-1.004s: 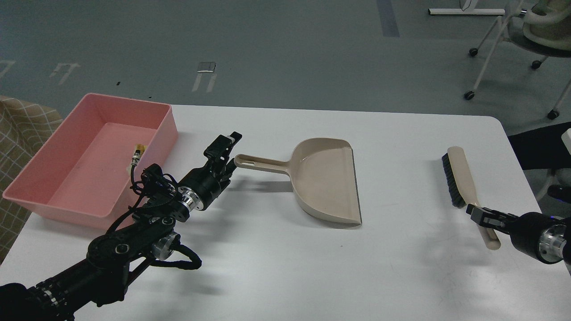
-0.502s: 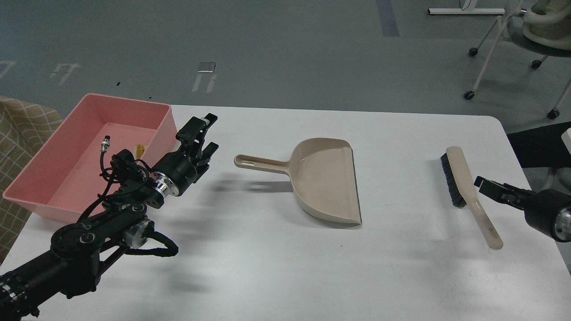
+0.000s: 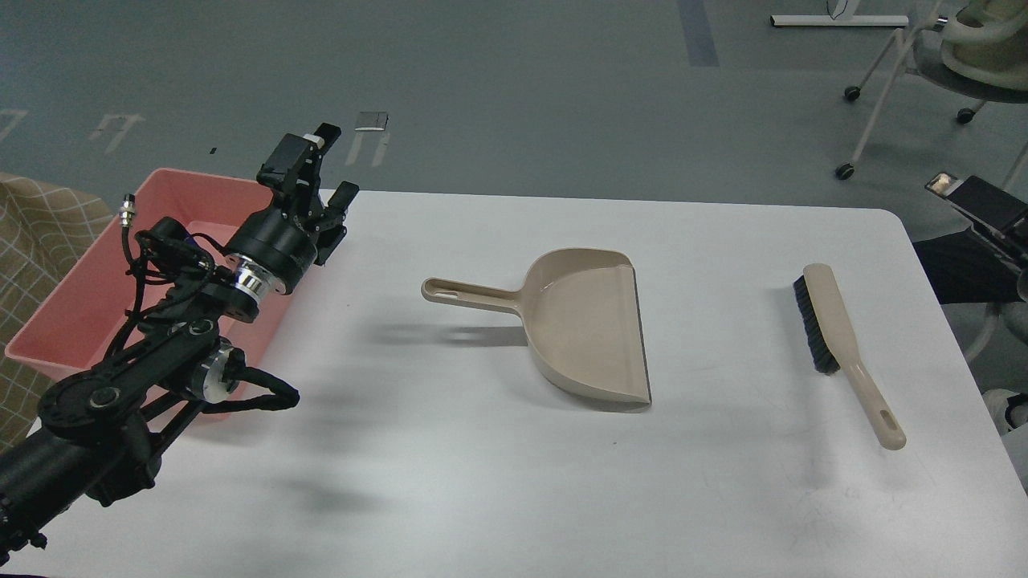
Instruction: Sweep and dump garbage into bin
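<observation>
A beige dustpan (image 3: pixel 590 325) lies empty at the middle of the white table (image 3: pixel 482 482), its handle pointing left. A beige hand brush (image 3: pixel 847 349) with black bristles lies at the right, handle toward me. A pink bin (image 3: pixel 88 289) stands at the table's left edge; my left arm hides much of its inside. My left gripper (image 3: pixel 325 168) is open and empty, raised above the bin's far right corner, well left of the dustpan handle. My right gripper (image 3: pixel 960 197) is at the right edge, up and away from the brush; its fingers cannot be told apart. I see no garbage on the table.
A wheeled chair (image 3: pixel 964 64) stands on the grey floor beyond the table's far right corner. A plaid cloth (image 3: pixel 32 233) lies left of the bin. The table's right edge runs close to the brush.
My left gripper has drawn back from the dustpan handle, up and left to above the bin's corner. My right gripper has let go of the brush handle and lifted away to the right edge.
</observation>
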You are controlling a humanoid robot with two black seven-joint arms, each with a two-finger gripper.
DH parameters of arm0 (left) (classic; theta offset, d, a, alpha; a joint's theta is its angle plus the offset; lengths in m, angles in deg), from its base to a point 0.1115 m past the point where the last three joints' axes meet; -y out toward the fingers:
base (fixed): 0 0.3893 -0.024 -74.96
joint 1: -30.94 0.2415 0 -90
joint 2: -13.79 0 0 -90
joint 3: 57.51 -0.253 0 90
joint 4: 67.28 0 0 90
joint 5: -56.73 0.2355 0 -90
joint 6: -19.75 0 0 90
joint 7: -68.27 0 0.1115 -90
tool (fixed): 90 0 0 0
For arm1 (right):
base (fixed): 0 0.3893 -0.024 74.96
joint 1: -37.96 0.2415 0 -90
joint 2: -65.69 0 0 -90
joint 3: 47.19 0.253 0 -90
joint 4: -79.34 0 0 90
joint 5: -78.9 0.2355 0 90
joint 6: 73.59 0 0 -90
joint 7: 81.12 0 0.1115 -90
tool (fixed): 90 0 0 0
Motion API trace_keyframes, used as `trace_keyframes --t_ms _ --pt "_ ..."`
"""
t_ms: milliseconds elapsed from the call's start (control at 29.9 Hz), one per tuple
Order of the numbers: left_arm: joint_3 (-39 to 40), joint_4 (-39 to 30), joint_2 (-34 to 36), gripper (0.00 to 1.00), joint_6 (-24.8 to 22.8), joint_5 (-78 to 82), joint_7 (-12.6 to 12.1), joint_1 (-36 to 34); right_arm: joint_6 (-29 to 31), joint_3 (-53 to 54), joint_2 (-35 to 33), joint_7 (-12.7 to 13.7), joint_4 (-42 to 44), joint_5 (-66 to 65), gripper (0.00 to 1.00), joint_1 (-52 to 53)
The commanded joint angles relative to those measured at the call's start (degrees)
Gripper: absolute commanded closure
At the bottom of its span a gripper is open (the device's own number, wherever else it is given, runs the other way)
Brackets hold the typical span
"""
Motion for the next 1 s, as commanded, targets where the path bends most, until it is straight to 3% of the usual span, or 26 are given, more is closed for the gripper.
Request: trace_keyframes --t_ms 0,201,368,636,803,970 --pt "5.98 0.34 -0.17 0.02 -3.69 -0.21 -0.11 -0.10 -0.74 3.51 8.46 -0.09 2.96 0.24 0.00 4.96" --pt "10.56 1.39 -0.26 0.02 -6.34 -5.21 -0.37 -1.42 -0.74 6.25 18.24 -0.62 8.41 0.94 0.00 10.85" --pt "11.01 5.60 -0.26 0.02 -7.66 -11.28 -0.46 -4.23 -0.74 6.34 22.89 -0.71 14.11 10.58 0.00 15.86" --pt "11.18 9.39 -0.79 0.02 -12.75 -14.00 -0.46 -5.11 -0.74 6.34 25.27 -0.71 15.62 27.82 0.00 17.19" --pt "11.18 10.17 -0.70 0.02 -17.05 -19.81 -1.25 -5.11 -1.53 6.51 26.85 -0.71 16.32 28.72 0.00 17.27" --pt "11.18 11.41 -0.88 0.02 -17.33 -19.90 -1.43 -5.20 -2.59 6.42 28.61 -0.71 17.73 28.72 0.00 17.71"
